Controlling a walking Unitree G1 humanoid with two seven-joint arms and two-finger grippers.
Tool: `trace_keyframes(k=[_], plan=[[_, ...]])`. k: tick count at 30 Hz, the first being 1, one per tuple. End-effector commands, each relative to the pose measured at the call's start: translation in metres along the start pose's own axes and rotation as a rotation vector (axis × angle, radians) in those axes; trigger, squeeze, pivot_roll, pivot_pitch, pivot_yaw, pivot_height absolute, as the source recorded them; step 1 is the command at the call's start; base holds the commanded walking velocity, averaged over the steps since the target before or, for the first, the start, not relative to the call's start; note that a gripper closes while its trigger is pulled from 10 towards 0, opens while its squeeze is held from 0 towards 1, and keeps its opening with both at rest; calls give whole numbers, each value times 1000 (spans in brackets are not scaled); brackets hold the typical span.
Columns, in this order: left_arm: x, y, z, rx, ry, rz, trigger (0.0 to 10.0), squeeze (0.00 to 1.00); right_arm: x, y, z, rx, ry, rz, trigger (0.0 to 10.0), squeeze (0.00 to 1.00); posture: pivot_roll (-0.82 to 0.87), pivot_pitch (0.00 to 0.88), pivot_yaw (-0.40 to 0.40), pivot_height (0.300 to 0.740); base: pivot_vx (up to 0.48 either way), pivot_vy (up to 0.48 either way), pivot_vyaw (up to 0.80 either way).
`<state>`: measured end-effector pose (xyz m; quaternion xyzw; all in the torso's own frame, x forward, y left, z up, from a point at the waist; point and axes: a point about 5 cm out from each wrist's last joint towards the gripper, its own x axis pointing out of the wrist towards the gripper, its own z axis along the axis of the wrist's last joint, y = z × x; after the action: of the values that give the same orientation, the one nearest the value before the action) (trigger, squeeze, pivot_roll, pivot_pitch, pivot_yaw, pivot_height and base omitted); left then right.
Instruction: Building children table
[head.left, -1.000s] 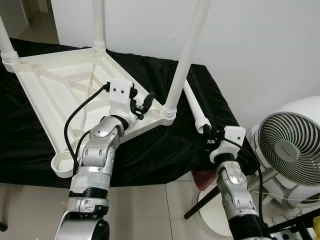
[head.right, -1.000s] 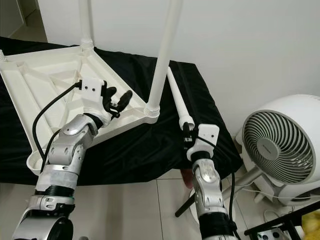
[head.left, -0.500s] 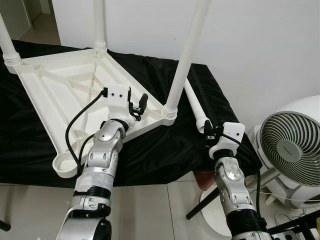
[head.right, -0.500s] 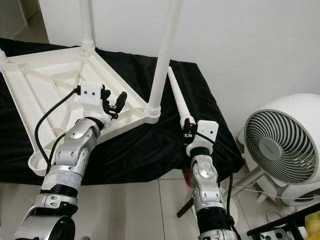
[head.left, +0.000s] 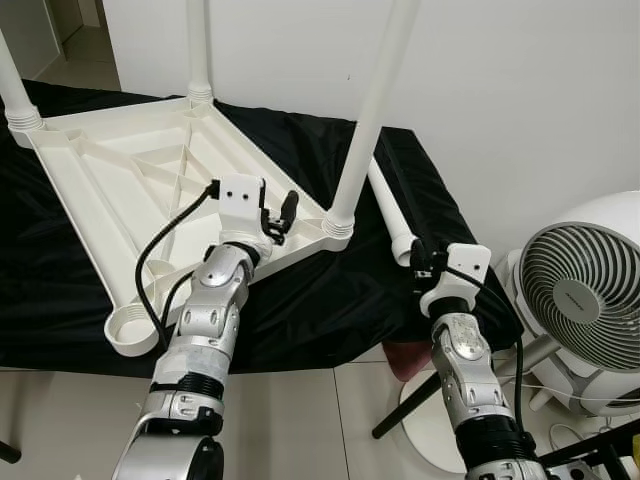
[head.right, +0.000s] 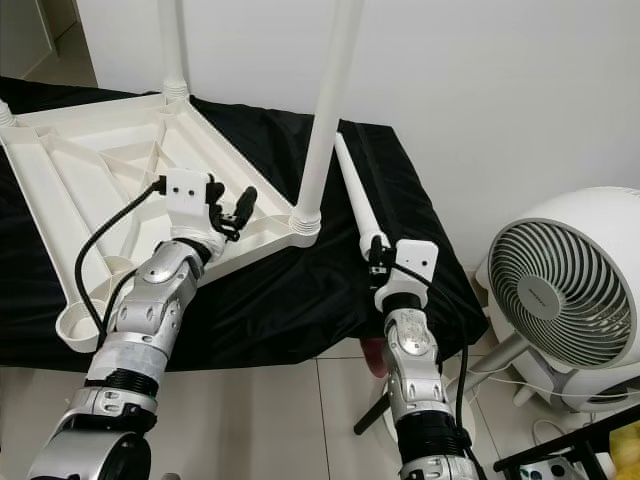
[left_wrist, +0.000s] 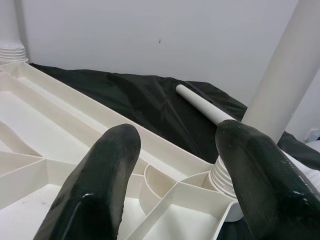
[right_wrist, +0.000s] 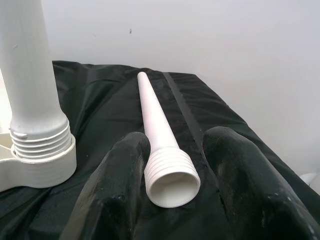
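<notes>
Straddling one loose leg (right_wrist: 161, 134): right claw (right_wrist: 172, 200)

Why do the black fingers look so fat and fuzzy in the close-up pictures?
Left wrist view: the fingers sit right against the lens, so they blur while the tabletop stays sharp. Right wrist view: same soft fingers, with the loose leg crisp between them.

No words, numbers or signs can be read here. The round white floor fan (head.left: 585, 300) at about four o'clock carries a small dark mark on its grey centre hub, too small to make out. The upturned white plastic table top (head.left: 120, 180) and the loose white tapered plastic leg (right_wrist: 159, 135) bear no lettering.
</notes>
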<state>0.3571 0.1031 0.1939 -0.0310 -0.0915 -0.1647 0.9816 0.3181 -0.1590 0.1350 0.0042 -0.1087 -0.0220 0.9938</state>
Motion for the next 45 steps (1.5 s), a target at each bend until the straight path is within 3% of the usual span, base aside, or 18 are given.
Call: trace_keyframes(k=[1,9,14,20,30,45], plan=[[-1,-2,-7,-5,18,32,10000,0,1,-5,-2,-12,3,-8,10000,0,94,14,-135,740,0,0,0],[0,3,-6,1,7,58,10000,0,4,-4,-2,-17,6,10,10000,0,83,13,-156,740,0,0,0],[-3,12,-6,4,7,90,10000,0,5,-5,1,-19,-4,15,10000,0,74,18,-150,740,0,0,0],[-2,10,-6,5,10,78,10000,0,2,-3,0,-19,-5,15,10000,0,54,22,-122,740,0,0,0],[13,-13,-9,-25,22,-18,10000,0,-2,-14,9,-39,-45,-39,10000,0,-22,17,-62,740,0,0,0],[20,-31,-12,-30,41,-121,10000,0,-17,-16,4,-41,-30,-66,10000,0,-91,14,10,740,0,0,0]])
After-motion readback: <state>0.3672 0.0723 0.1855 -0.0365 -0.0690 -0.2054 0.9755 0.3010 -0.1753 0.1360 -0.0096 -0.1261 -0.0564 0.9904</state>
